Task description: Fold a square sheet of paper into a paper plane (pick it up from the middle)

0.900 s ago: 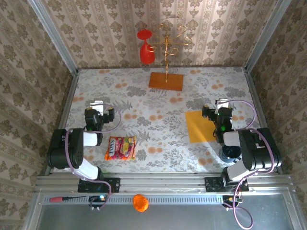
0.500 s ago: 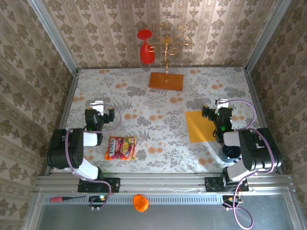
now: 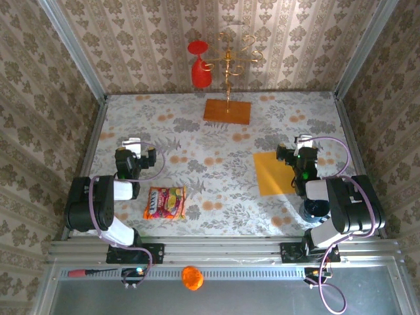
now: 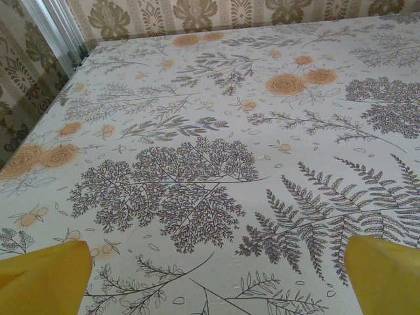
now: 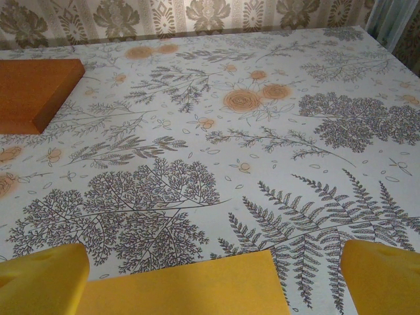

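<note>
**Yellow-orange square sheet of paper (image 3: 271,173) lying flat and unfolded on the right half of the tabletop (image 3: 216,141).**

Its 4 sides look slightly skewed to the tabletop's edges, and as a plain square it shows no point or long axis. From above, the right arm (image 3: 341,210) overlaps its right edge. In the right wrist view, its far edge lies low between 2 yellow fingers (image 5: 39,279). The left jaws and right jaws both stand wide apart, holding nothing. The left fingers (image 4: 42,275) hang over bare cloth, pale with grey ferns and orange roses. Damask wallpaper (image 3: 131,39) covers 3 walls. A brownish board (image 3: 227,111) with a gold stand (image 3: 230,59) sits at the back, and a snack packet (image 3: 166,202) lies near the left arm (image 3: 98,207).
</note>
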Available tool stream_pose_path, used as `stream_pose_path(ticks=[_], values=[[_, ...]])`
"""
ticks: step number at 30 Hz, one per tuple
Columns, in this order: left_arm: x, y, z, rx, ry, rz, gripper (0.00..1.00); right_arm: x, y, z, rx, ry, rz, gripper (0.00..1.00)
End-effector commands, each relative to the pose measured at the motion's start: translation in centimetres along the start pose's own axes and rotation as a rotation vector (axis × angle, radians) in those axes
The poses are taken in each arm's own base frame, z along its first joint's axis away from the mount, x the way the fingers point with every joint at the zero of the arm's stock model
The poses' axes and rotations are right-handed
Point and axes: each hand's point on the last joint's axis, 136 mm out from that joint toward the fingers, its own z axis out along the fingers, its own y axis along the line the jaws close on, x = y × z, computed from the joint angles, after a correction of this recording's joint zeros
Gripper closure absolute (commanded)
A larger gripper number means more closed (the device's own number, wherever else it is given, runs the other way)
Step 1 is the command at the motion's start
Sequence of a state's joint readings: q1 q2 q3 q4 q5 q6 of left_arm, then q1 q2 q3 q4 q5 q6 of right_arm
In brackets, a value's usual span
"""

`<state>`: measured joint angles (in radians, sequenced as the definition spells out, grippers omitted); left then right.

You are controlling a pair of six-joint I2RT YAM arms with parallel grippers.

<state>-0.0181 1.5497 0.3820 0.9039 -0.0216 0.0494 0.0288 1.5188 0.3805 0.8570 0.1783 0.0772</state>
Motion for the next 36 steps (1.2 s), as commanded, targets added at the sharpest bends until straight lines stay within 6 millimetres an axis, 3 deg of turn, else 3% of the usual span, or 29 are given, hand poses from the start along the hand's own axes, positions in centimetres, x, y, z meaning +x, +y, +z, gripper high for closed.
stream_pose_path(ticks=[1, 9, 16, 20, 25, 28, 33, 36], values=[[-0.5, 0.0, 0.3, 0.012, -0.002, 0.007, 0.0, -0.8, 0.3, 0.3, -0.008, -0.017, -0.015, 0.0], [-0.7, 0.9, 0.1, -0.044, -0.005, -0.013, 0.0, -1.2, -0.2, 0.2, 0.02, -0.015, -0.003, 0.0], [-3.9, 2.7, -1.7, -0.131, 0.103, -0.074, 0.0, -5.1, -0.8, -1.9, 0.069, -0.018, 0.0, 0.0], [-5.9, 2.7, -3.5, -0.129, 0.212, -0.225, 0.0, -7.1, -2.0, -3.3, 0.153, 0.122, 0.205, 0.0], [-7.9, 1.0, -5.3, -0.029, 0.27, -0.397, 0.0, -6.9, -0.3, -4.1, 0.084, 0.326, 0.262, 0.0], [-9.1, -1.5, -6.2, 0.126, 0.255, -0.469, 0.0, -6.2, 1.1, -5.0, 0.024, 0.427, 0.318, 0.0], [-9.0, -6.5, -6.7, 0.291, 0.321, -0.529, 0.01, -1.7, 3.8, -6.8, -0.084, 0.662, 0.409, 0.11], [-8.0, -11.6, -6.2, 0.407, 0.395, -0.543, 0.0, 1.3, 4.7, -7.0, -0.13, 0.708, 0.458, 0.14]])
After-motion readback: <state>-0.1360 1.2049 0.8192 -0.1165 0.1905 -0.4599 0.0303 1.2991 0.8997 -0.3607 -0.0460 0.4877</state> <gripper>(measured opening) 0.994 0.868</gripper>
